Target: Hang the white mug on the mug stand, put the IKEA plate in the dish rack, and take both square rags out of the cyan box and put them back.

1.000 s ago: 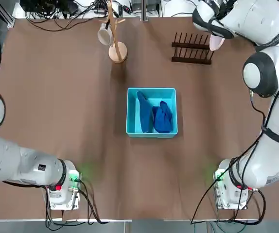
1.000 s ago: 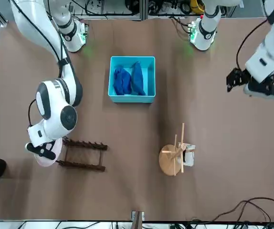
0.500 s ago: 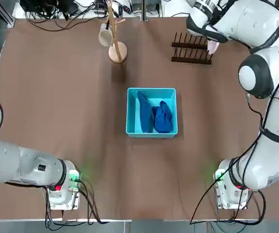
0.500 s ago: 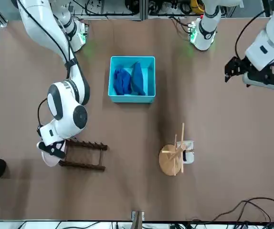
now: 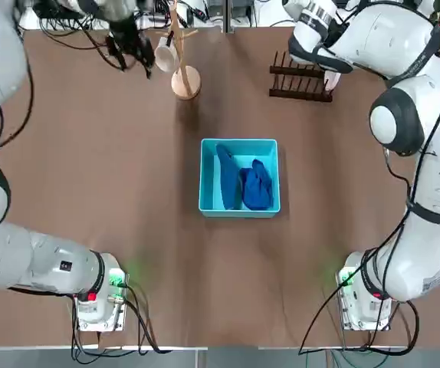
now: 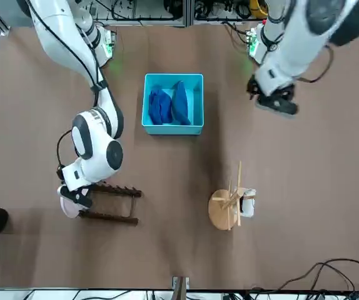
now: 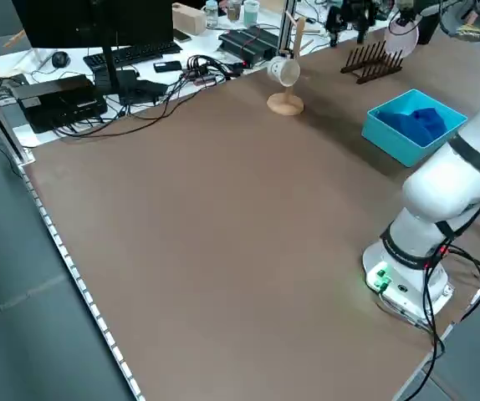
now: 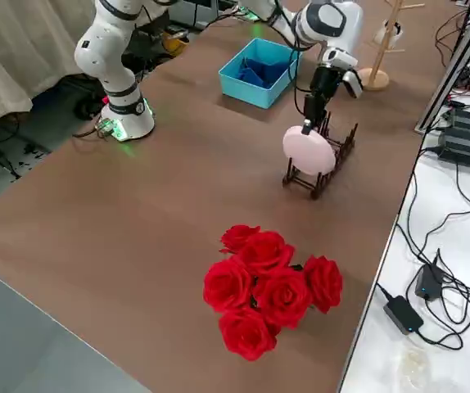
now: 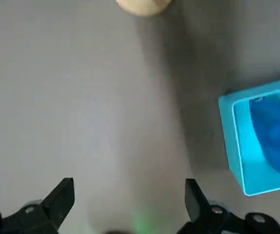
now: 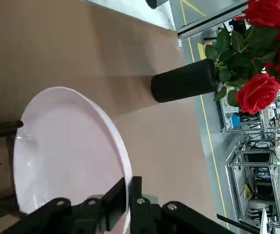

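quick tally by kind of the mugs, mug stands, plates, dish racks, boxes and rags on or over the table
mug: 1
mug stand: 1
plate: 1
dish rack: 1
box: 1
rags: 2
total: 7

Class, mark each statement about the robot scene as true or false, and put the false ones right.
1. The right gripper is gripping the plate by its edge. True.
2. The mug is standing inside the blue box. False: it hangs on the wooden stand.
3. Both blue rags are in the box. True.
4. The left gripper is closed on a rag. False: it is open and empty, above the table.
5. The red roses are on the robot's left side. False: they are on its right side.
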